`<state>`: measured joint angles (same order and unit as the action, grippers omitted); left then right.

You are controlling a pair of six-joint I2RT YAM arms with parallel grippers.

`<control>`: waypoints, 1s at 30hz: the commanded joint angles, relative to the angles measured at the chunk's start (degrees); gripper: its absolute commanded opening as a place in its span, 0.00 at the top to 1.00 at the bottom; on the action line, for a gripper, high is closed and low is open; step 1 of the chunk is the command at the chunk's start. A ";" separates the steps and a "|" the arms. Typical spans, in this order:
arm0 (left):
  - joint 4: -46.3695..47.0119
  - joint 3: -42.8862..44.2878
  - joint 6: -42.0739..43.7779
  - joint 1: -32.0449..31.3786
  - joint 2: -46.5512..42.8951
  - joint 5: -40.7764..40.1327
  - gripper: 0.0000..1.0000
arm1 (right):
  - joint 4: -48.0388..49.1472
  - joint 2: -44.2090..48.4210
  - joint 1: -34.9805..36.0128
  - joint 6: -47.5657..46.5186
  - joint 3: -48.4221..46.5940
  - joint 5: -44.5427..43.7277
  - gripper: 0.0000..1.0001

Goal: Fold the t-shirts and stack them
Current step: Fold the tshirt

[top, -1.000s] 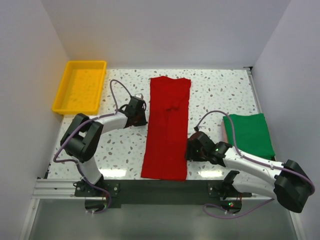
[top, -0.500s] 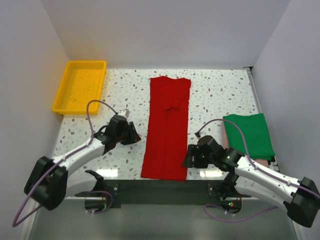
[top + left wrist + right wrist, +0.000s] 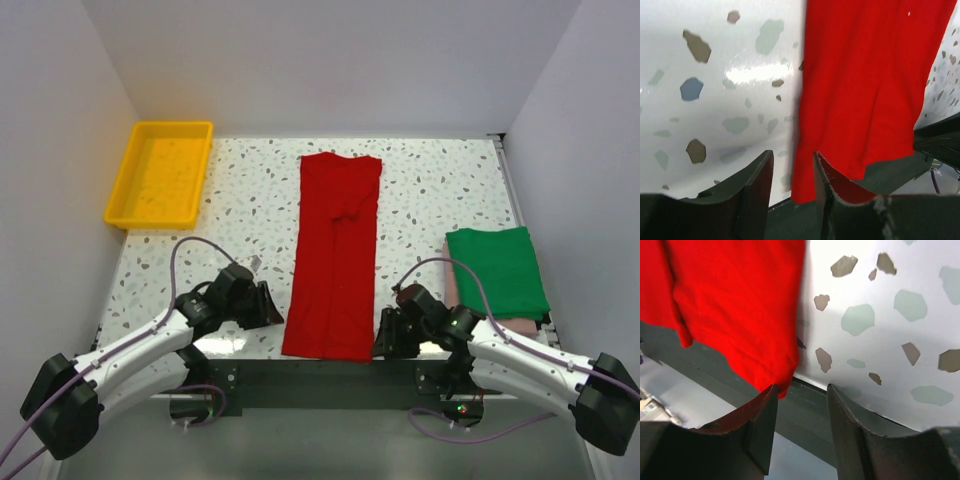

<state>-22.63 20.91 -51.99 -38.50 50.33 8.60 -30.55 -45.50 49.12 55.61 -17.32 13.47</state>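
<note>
The red t-shirt (image 3: 337,255) lies between the grippers as a narrow strip, and its end-to-end folding seems still to do. The left gripper (image 3: 268,308) and right gripper (image 3: 385,335) gape empty beside its near corners. A folded green t-shirt (image 3: 497,272) sits outboard of the right one.

A white, speckled table (image 3: 440,190) is boxed in by plain white walls (image 3: 330,60). Light glares off its near edge

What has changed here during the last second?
Both arms drew back toward the near edge. The left gripper and right gripper, both open, now flank the near corners of the red t-shirt. It, the green t-shirt and the yellow tray did not move.
</note>
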 commanded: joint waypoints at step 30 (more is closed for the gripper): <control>0.21 -7.81 -2.68 -5.17 -4.27 11.70 0.51 | 11.65 -2.58 0.18 9.16 5.90 5.60 0.68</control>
<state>-25.93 14.52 -54.06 -42.19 45.28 18.90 -18.94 -47.27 49.10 64.14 -12.38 17.61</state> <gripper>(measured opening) 0.491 0.331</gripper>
